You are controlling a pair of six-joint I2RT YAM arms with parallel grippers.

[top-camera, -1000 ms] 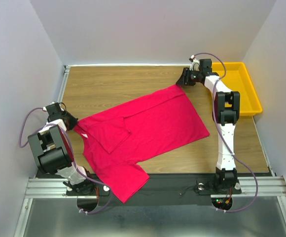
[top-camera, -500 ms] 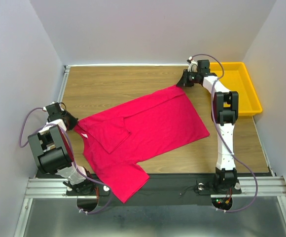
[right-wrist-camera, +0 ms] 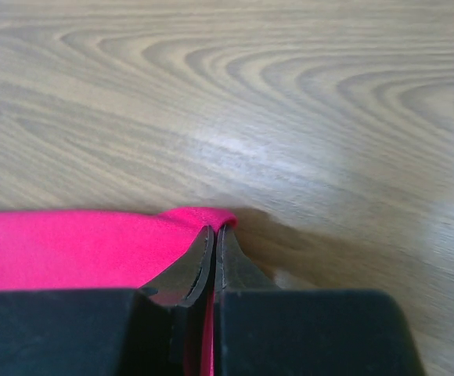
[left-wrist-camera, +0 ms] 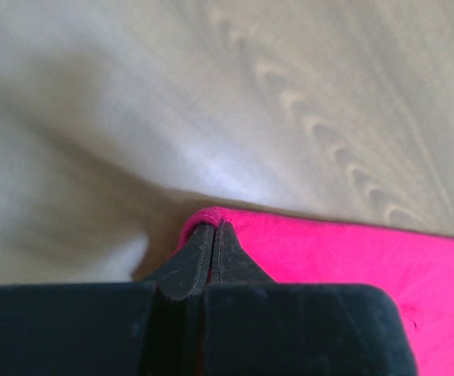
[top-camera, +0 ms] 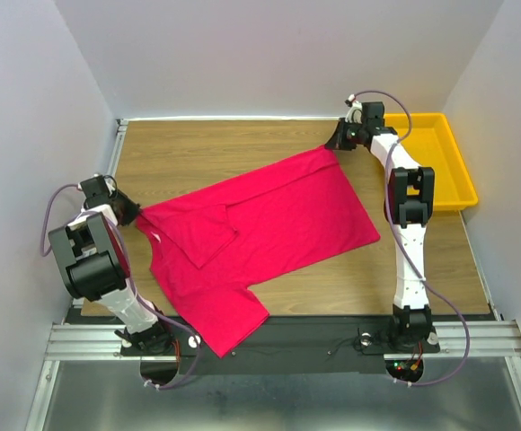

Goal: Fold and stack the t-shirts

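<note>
Your left gripper [top-camera: 128,214] and right gripper [top-camera: 337,139] each pinched the t-shirt [top-camera: 269,220].
It lay spread slantwise on the table [top-camera: 198,148]. You had the left jaws closed on its left edge and the right jaws closed on its far corner, near the yellow tray [top-camera: 454,175].

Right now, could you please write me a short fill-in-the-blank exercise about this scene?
The left tool and the right tool are each ____ on an edge of the t-shirt.
The tray beside the right arm is coloured ____.
The table carries just ____ garment.
Missing words: shut; yellow; one.
</note>
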